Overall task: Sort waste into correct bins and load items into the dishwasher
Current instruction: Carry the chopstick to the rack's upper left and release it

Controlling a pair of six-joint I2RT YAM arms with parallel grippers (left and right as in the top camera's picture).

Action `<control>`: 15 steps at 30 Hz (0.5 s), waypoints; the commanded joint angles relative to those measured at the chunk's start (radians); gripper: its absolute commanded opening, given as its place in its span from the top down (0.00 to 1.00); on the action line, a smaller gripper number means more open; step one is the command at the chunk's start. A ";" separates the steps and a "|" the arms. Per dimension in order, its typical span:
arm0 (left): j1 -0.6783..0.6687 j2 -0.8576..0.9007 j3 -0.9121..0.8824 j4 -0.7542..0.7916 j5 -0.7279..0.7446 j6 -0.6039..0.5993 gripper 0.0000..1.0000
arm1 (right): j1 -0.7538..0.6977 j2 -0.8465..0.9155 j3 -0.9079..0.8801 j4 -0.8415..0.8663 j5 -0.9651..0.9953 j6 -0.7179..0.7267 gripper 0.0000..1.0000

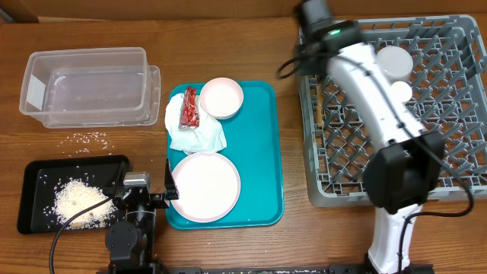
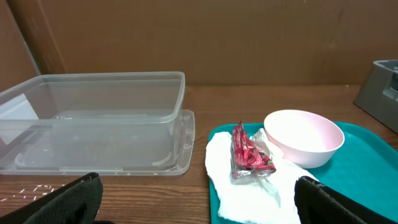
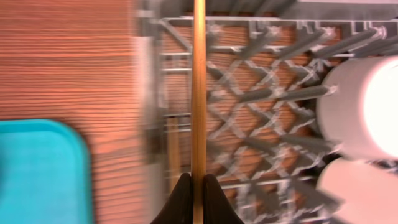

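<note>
grey dish rack [image 1: 335, 196] is sitting at the right of the table, with the white right arm [image 1: 373, 84] reaching across it toward its far left corner. teal tray [image 1: 262, 152] is lying mid-table, just left of the rack. clear tub [image 1: 84, 84] is sitting back left on its lid [image 2: 184, 146], nothing showing inside. black tray [image 1: 34, 190] is sitting front left, holding a heap of rice [image 1: 80, 199]. loose rice grains [image 1: 91, 138] are lying on the wood between tub and black tray.

large pink plate [image 1: 205, 186] is lying on the near end of the teal tray. left gripper [image 2: 198, 193] is hovering low between that plate and the black tray, jaws standing wide apart, holding nothing, camera facing tub and napkin.

white napkin [image 1: 198, 135] is lying crumpled along the teal tray's left edge, beyond the large plate. small pink bowl [image 1: 221, 97] is sitting upright at the tray's far end, touching the napkin. two whitish cups [image 1: 394, 61] are sitting close together in the rack's far part. red wrapper [image 1: 189, 108] is lying on top of the napkin, just left of the bowl.

right gripper [image 3: 198, 186] is clamping tight on one wooden chopstick [image 3: 199, 93], stick pointing straight out from the fingertips over the rack's left wall. wrist view is blurring, so can't tell whether the stick is touching the rack.
</note>
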 commanded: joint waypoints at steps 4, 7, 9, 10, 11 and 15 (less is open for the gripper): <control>-0.008 -0.008 -0.004 -0.002 -0.002 0.019 0.00 | -0.143 -0.032 0.013 -0.005 -0.332 -0.259 0.96; -0.008 -0.008 -0.004 -0.002 -0.002 0.019 0.00 | -0.175 -0.031 0.002 0.003 -0.423 -0.278 0.96; -0.008 -0.008 -0.004 -0.002 -0.002 0.019 0.00 | -0.182 -0.031 -0.013 0.018 -0.466 -0.278 0.96; -0.008 -0.008 -0.004 -0.002 -0.002 0.019 0.00 | -0.182 -0.031 -0.021 0.026 -0.472 -0.277 0.96; -0.008 -0.008 -0.004 -0.002 -0.002 0.019 0.00 | -0.182 -0.031 -0.029 0.034 -0.472 -0.277 0.96; -0.008 -0.008 -0.004 -0.002 -0.002 0.019 0.00 | -0.175 -0.021 -0.057 0.051 -0.470 -0.265 0.85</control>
